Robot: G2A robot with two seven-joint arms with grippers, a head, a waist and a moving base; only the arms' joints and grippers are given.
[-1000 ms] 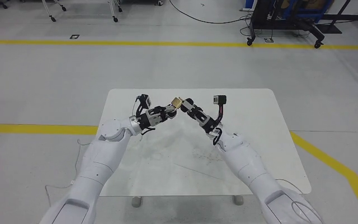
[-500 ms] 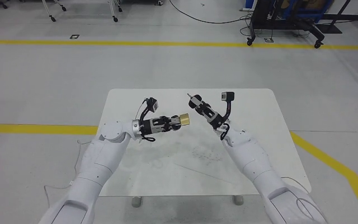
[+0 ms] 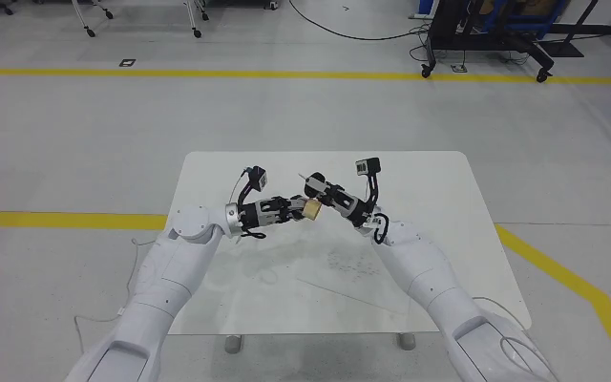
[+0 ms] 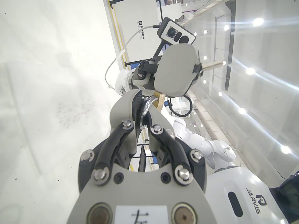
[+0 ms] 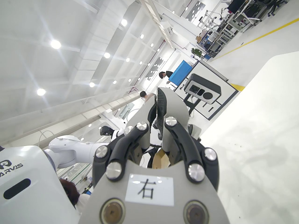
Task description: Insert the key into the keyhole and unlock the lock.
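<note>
Above the middle of the white table [image 3: 430,191], my left gripper [image 3: 298,208] is shut on the silver shackle [image 4: 146,108] of a brass padlock [image 3: 311,209]. The padlock's body [image 4: 160,99] sticks out past the fingertips. My right gripper [image 3: 314,184] is shut on the key. It hovers just beyond the padlock, close to touching it. In the left wrist view the key's blade [image 4: 212,65] sticks out sideways from the right gripper [image 4: 175,71] into the air, clear of the padlock. In the right wrist view the padlock [image 5: 161,160] shows beneath my shut fingers [image 5: 161,103].
The tabletop [image 4: 46,71] under both arms is bare apart from faint scuff marks [image 3: 344,260]. Yellow floor lines [image 3: 286,74] and wheeled stands [image 3: 487,38] lie well beyond the table's far edge.
Half a second ago the grippers were apart. The right gripper has since swung back left and down to the padlock, and the left gripper has tilted the padlock's body toward the near side of the table.
</note>
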